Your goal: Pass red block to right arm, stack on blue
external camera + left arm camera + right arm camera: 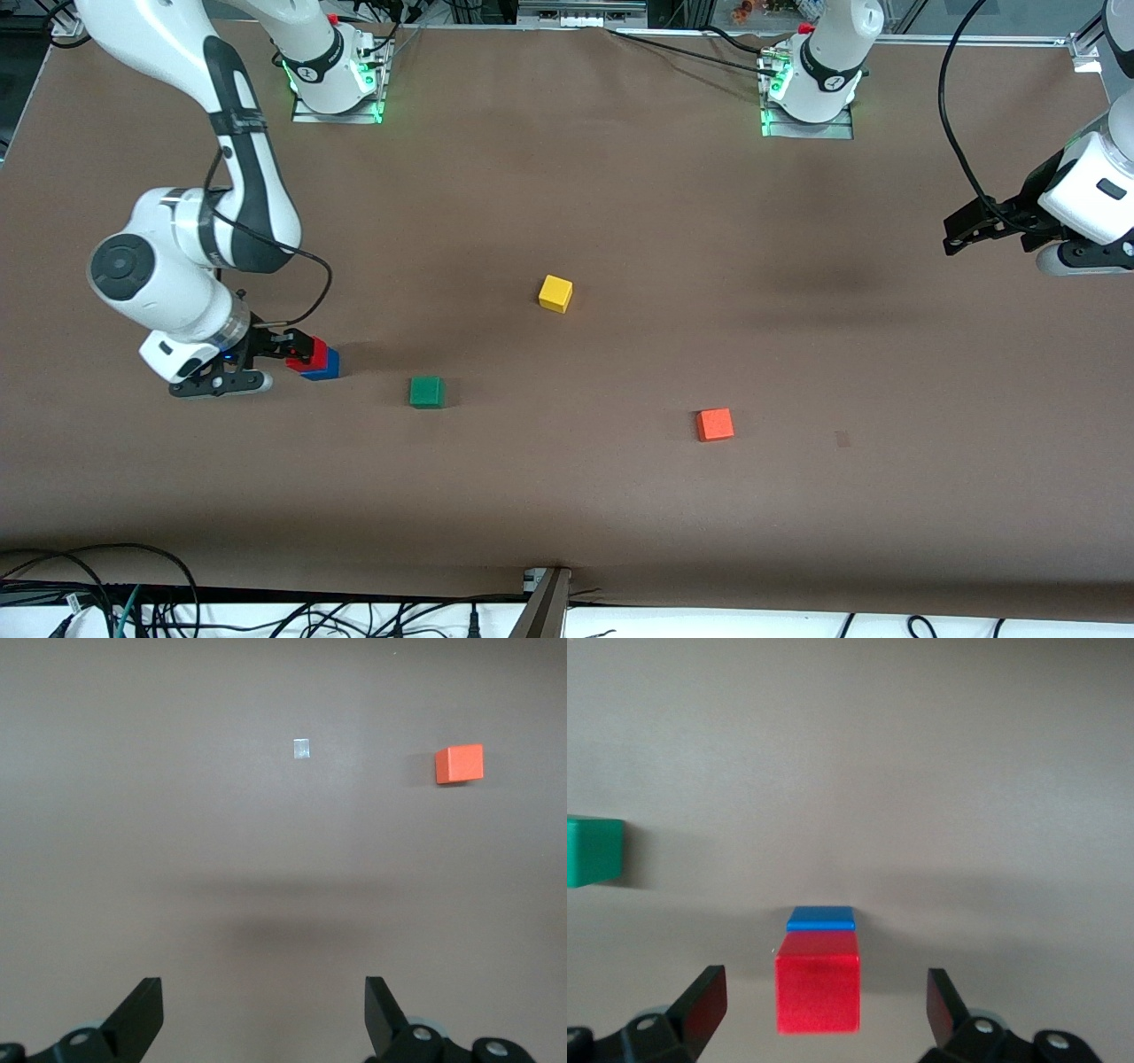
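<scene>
We see the red block (818, 981) sitting on the blue cube (821, 919), below the spread fingers (706, 999) of the right gripper (297, 353), neither touching it. To finish cleanly, lift straight up w/o brushing the stack. Green cube (426, 392) sits nearby; yellow and orange-red cubes elsewhere. Left gripper (264, 1010) waits aloft, fingers open, holding nothing.

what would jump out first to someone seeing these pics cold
The red block sits on the blue block toward the right arm's end of the table, with the right pincer open above it. The left pincer waits open in the air at the other end, and yellow, green and orange-red cubes lie scattered between.
</scene>
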Action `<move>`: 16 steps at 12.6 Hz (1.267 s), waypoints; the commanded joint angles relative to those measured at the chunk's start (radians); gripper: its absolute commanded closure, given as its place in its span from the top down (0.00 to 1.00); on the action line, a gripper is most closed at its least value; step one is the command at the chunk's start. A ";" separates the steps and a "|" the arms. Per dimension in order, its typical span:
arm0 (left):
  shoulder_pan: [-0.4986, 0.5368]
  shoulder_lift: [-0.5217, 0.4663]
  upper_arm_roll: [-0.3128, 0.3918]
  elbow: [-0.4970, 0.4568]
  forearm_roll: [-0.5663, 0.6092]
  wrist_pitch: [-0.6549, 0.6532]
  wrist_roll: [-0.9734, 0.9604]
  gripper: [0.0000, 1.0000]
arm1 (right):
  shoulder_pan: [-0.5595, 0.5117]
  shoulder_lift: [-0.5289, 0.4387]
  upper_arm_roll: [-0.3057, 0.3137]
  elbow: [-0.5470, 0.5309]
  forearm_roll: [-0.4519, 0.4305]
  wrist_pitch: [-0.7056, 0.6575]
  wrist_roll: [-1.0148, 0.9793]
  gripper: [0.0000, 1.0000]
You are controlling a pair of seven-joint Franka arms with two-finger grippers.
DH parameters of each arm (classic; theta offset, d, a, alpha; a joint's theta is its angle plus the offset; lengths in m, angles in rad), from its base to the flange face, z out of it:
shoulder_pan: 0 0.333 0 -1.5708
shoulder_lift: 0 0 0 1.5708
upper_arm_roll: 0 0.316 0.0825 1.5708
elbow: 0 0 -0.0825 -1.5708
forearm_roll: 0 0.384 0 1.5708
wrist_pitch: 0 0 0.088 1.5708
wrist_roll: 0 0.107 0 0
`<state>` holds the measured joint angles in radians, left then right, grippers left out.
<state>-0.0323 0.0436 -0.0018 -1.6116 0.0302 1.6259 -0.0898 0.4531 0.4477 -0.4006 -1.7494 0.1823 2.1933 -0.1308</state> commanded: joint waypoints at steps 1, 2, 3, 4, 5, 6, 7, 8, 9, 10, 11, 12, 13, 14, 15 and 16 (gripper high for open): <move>0.002 0.006 -0.003 0.027 0.002 -0.024 0.013 1.00 | -0.002 -0.009 -0.030 0.155 -0.017 -0.235 0.003 1.00; 0.002 0.006 -0.003 0.027 0.002 -0.034 0.013 1.00 | -0.001 -0.017 -0.050 0.212 -0.017 -0.324 0.000 1.00; 0.002 0.004 -0.003 0.027 0.002 -0.037 0.013 1.00 | -0.001 -0.023 -0.066 0.262 -0.015 -0.410 -0.001 1.00; 0.002 0.002 -0.003 0.028 0.002 -0.038 0.012 1.00 | -0.001 -0.024 -0.079 0.310 -0.015 -0.491 0.000 1.00; 0.002 0.002 -0.003 0.027 0.004 -0.038 0.012 1.00 | -0.001 -0.024 -0.096 0.359 -0.011 -0.559 0.008 1.00; 0.002 0.002 -0.003 0.027 0.004 -0.038 0.012 1.00 | -0.001 -0.027 -0.115 0.401 -0.011 -0.623 0.011 1.00; 0.002 0.002 -0.003 0.027 0.004 -0.040 0.013 1.00 | -0.001 -0.029 -0.125 0.427 -0.017 -0.703 0.014 1.00; 0.002 0.002 -0.003 0.028 0.004 -0.050 0.013 1.00 | -0.001 -0.053 -0.118 0.448 -0.017 -0.754 0.014 1.00; 0.002 0.002 -0.003 0.029 0.005 -0.052 0.013 1.00 | -0.010 -0.105 -0.104 0.443 -0.015 -0.763 0.011 1.00; 0.002 0.002 -0.003 0.029 0.007 -0.054 0.013 1.00 | -0.042 -0.144 -0.062 0.414 -0.024 -0.773 0.011 1.00; 0.002 0.002 -0.004 0.029 0.008 -0.054 0.013 1.00 | -0.094 -0.182 -0.006 0.395 -0.071 -0.796 0.008 1.00; 0.002 0.002 -0.004 0.029 0.010 -0.054 0.013 1.00 | -0.156 -0.214 0.075 0.393 -0.131 -0.817 0.004 1.00; 0.002 0.002 -0.004 0.029 0.011 -0.054 0.013 1.00 | -0.225 -0.266 0.168 0.378 -0.168 -0.831 0.005 1.00; 0.002 0.002 -0.004 0.029 0.011 -0.054 0.013 1.00 | -0.275 -0.311 0.239 0.352 -0.194 -0.823 0.007 1.00; 0.002 0.002 -0.004 0.029 0.013 -0.054 0.013 1.00 | -0.296 -0.345 0.271 0.340 -0.207 -0.822 0.008 1.00; 0.002 0.002 -0.004 0.029 0.014 -0.054 0.013 1.00 | -0.298 -0.356 0.275 0.337 -0.213 -0.831 0.007 1.00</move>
<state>-0.0324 0.0435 -0.0023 -1.6046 0.0302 1.5927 -0.0898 0.1880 0.1652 -0.1819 -1.3481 -0.0004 1.3631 -0.1308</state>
